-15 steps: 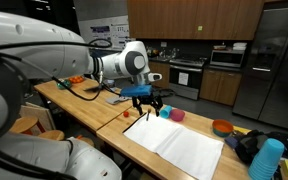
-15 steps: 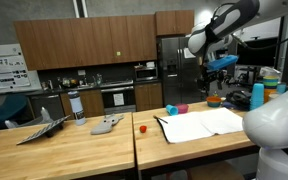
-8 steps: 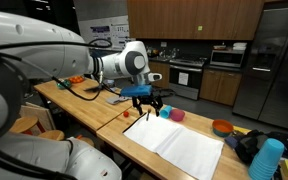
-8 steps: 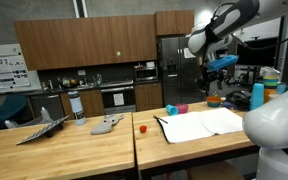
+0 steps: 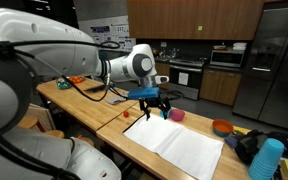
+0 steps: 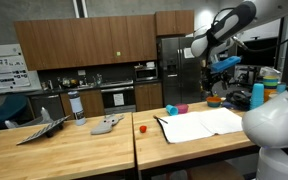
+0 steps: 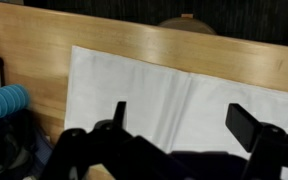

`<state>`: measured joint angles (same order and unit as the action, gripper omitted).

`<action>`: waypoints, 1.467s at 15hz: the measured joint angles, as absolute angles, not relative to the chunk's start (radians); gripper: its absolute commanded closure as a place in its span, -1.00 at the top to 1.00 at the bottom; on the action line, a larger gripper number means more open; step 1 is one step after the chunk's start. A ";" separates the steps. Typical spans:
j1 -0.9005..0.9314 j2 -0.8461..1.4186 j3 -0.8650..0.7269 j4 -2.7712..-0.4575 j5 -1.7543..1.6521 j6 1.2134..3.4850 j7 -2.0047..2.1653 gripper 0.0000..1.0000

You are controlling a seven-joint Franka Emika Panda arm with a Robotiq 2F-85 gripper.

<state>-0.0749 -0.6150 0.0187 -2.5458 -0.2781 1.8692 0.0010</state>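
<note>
My gripper (image 5: 155, 103) hangs open and empty in the air above the wooden counter. In the wrist view its two fingers (image 7: 180, 118) stand wide apart over a white cloth (image 7: 184, 100) spread flat on the wood. The cloth also shows in both exterior views (image 5: 184, 145) (image 6: 204, 123). A small red object (image 5: 126, 113) lies on the counter near the cloth, also seen in an exterior view (image 6: 141, 128). A pink cup (image 5: 177, 116) and a blue cup beside it stand just beyond the cloth's far edge (image 6: 182, 108).
A stack of blue cups (image 5: 267, 158) and a red-and-blue bowl (image 5: 222, 127) sit at the counter's far end. A grey object (image 6: 106, 124), a metal rack (image 6: 39, 130) and a bottle (image 6: 74, 105) sit on the adjoining counter. Kitchen cabinets, stove and fridge line the back.
The arm has shifted slightly along the counter towards the cloth. The gripper stays open and empty. Nothing on the counter has moved.
</note>
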 measured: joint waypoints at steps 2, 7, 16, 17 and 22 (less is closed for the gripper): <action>-0.089 -0.569 0.002 -2.522 -0.327 1.904 -0.005 1.00; -0.077 -0.480 -0.045 -2.445 -0.365 2.010 -0.168 1.00; 0.032 -0.389 -0.088 -2.349 -0.267 2.089 -0.511 1.00; 0.035 -0.384 -0.087 -2.346 -0.267 2.088 -0.514 1.00; 0.051 -0.380 -0.095 -2.358 -0.218 2.103 -0.607 1.00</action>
<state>0.0509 -0.3805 -0.0953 -2.3580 -0.2175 2.1026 -0.6072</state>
